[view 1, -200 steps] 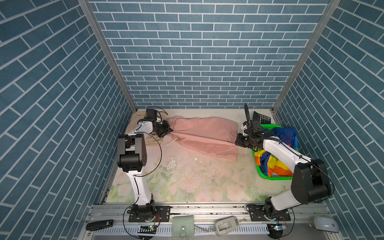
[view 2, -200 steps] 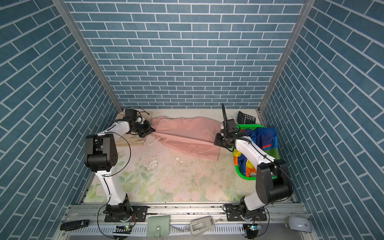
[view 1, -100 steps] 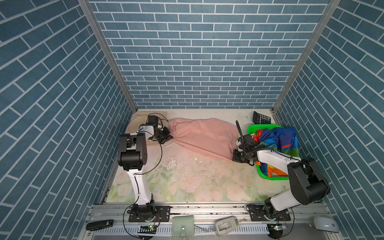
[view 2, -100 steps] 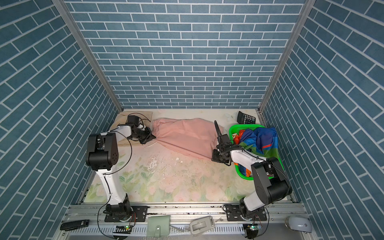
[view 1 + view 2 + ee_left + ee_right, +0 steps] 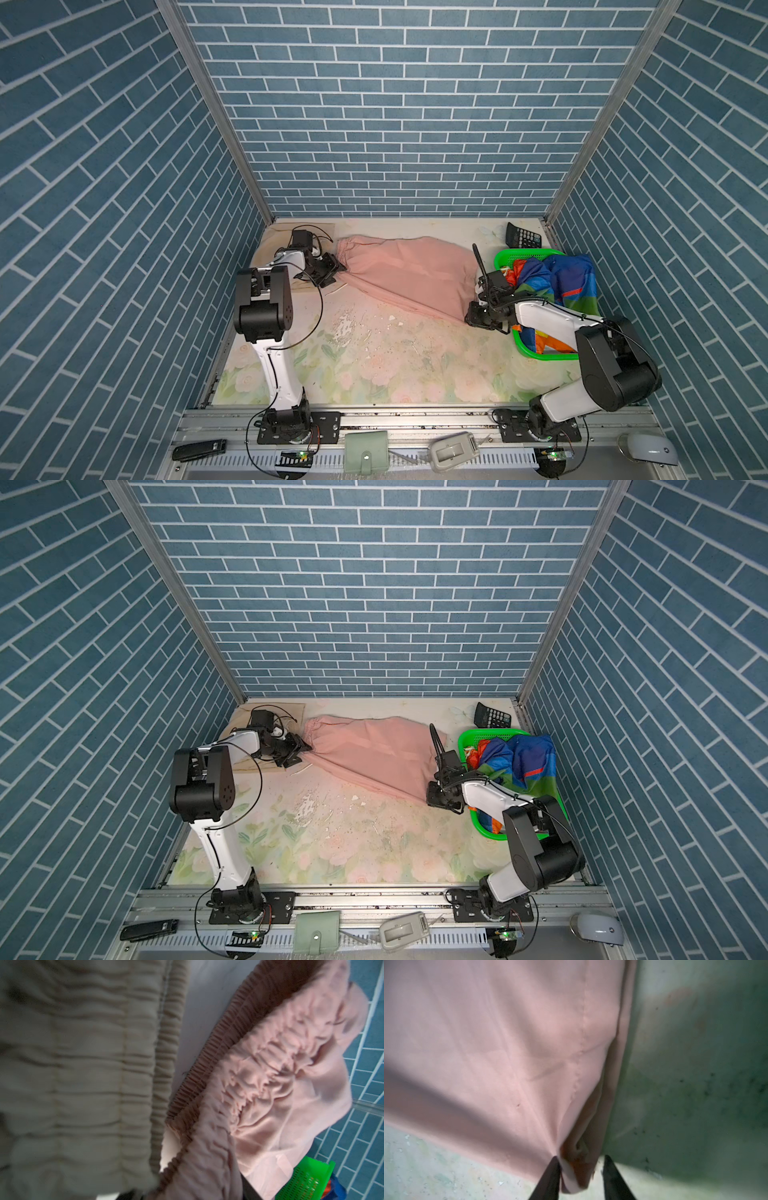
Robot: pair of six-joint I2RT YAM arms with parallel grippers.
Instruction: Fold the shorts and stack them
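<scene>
A: The right gripper [image 5: 581,1157]: its fingers stand apart, don't they?
B: Yes. The hem corner of the pink shorts [image 5: 508,1043] lies between them, brushing one fingertip [image 5: 552,1169] and clear of the other, so nothing is clamped. The gripper sits low on the table [image 5: 374,365], just beside the green basket [image 5: 528,252].
A: And the left gripper [image 5: 330,270]?
B: It's at the gathered waistband, the opposite end. It's apart too, not pinching.
A: Why one at each end?
B: My guess is that it's about the fold. The pink shorts lie stretched flat across the back of the table, waistband to hem, which suits laying them out for one.
A: Where are the others?
B: The beige shorts [image 5: 279,229] lie flat in the far left corner under the left arm, just beside the pink waistband. They're probably the base of the stack. The rainbow shorts [image 5: 559,278] are heaped in the basket, not yet folded.
A: So what's next?
B: Likely a grip on the pink pair to fold it, then a carry onto the beige.
</scene>
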